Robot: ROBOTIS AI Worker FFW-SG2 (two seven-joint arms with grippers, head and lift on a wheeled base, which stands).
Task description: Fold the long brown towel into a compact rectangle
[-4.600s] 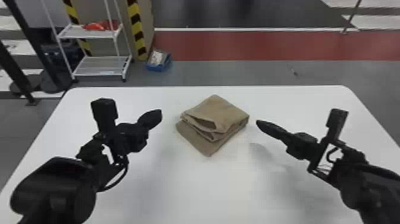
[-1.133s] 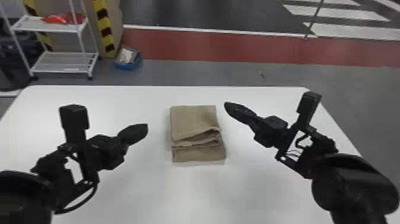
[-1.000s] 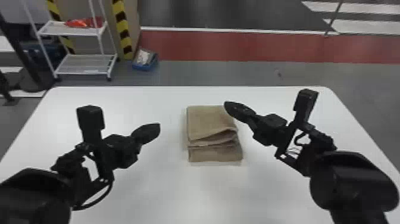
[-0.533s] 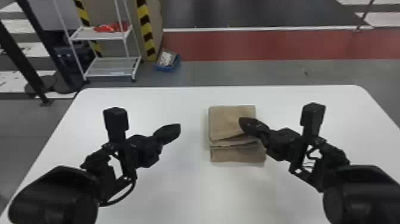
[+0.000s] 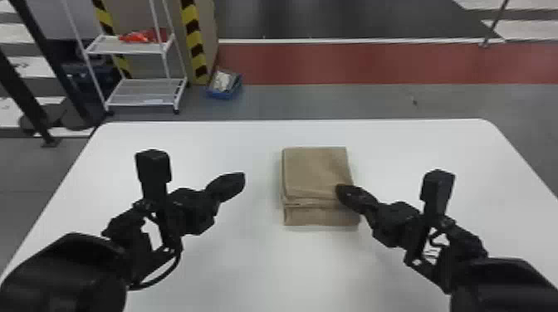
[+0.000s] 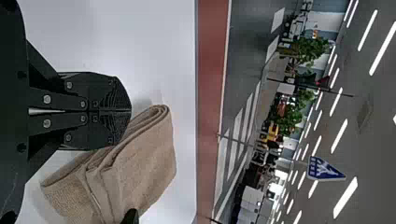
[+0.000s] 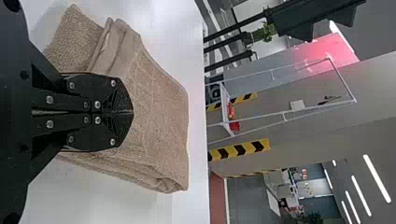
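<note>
With right claw (image 5: 340, 191) narrow and empty, likely patting brown towel (image 5: 315, 216) flat around 4 o'clock, best pressing lightly, straight down, without dragging top layer (image 5: 310, 170).

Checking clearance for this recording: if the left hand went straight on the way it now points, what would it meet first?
Probably the left side of the folded brown towel. The left hand's height is unclear, so it might pass over instead.

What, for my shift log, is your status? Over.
Left gripper shut, left of towel. Right gripper shut, over towel's right side. Towel folded, lower layer showing at near edge. Nothing seen between left gripper and towel.
</note>
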